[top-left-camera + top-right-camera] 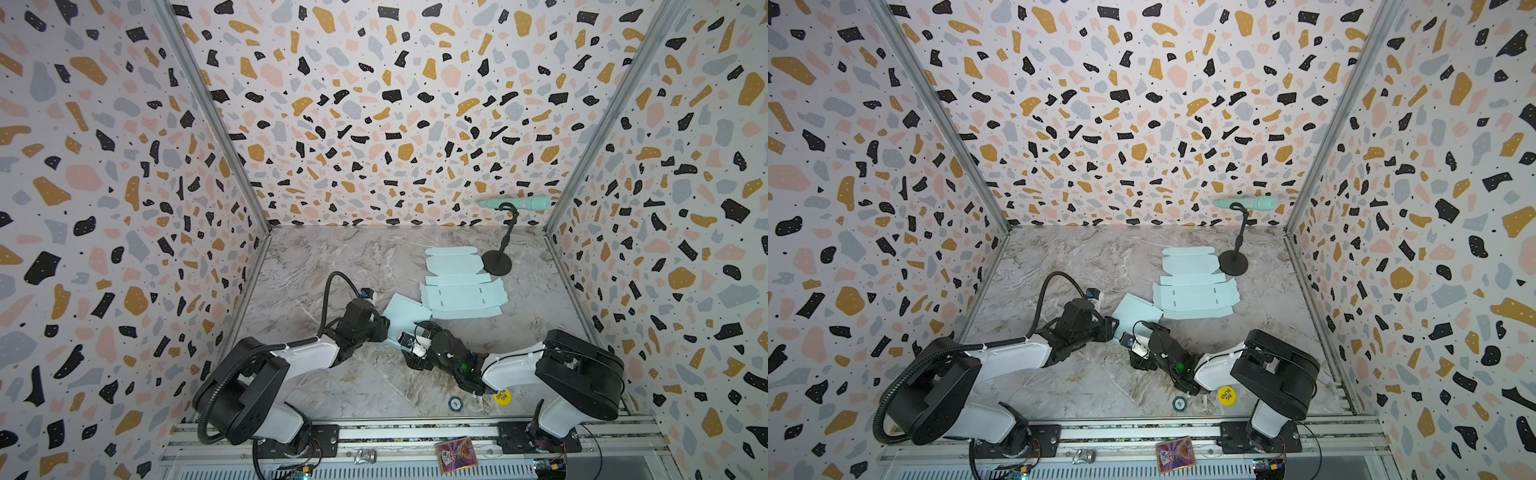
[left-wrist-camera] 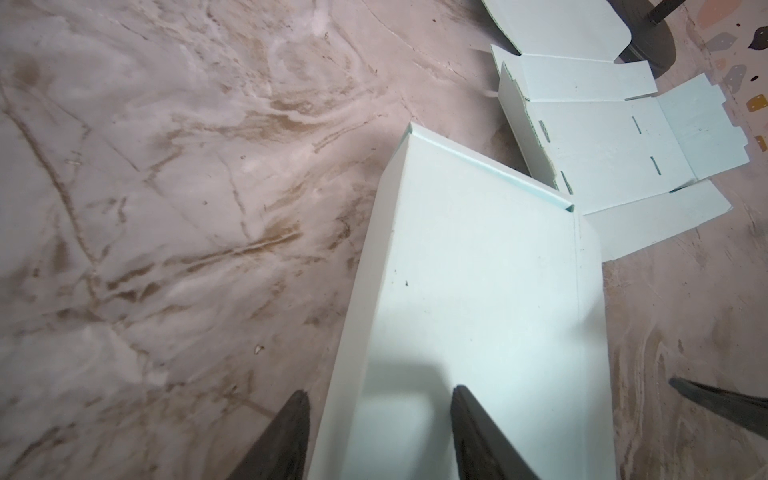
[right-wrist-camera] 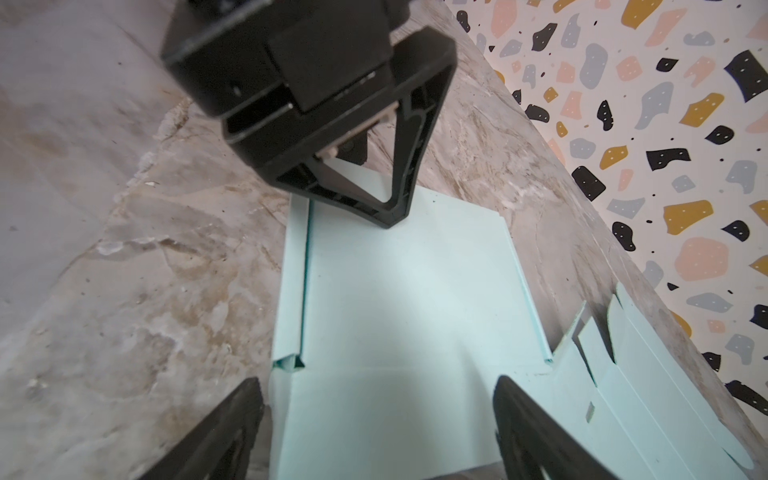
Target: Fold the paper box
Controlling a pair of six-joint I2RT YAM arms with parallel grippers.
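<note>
Pale mint paper box (image 1: 404,314), partly folded, lies near the middle of the grey marbled tabletop (image 1: 311,257) between both arms. Its far corner touches a second, flat mint cardboard blank (image 1: 461,297).

Left gripper (image 2: 379,390): jaws apart, straddling the raised side wall (image 2: 370,291); no clamp is visible.

Right gripper (image 3: 377,379): jaws wide apart above the opposite end of the base panel.

Recommended procedure: pin the base flat with one gripper. Close the other on the wall only, then rotate about the crease so the box does not drag.
</note>
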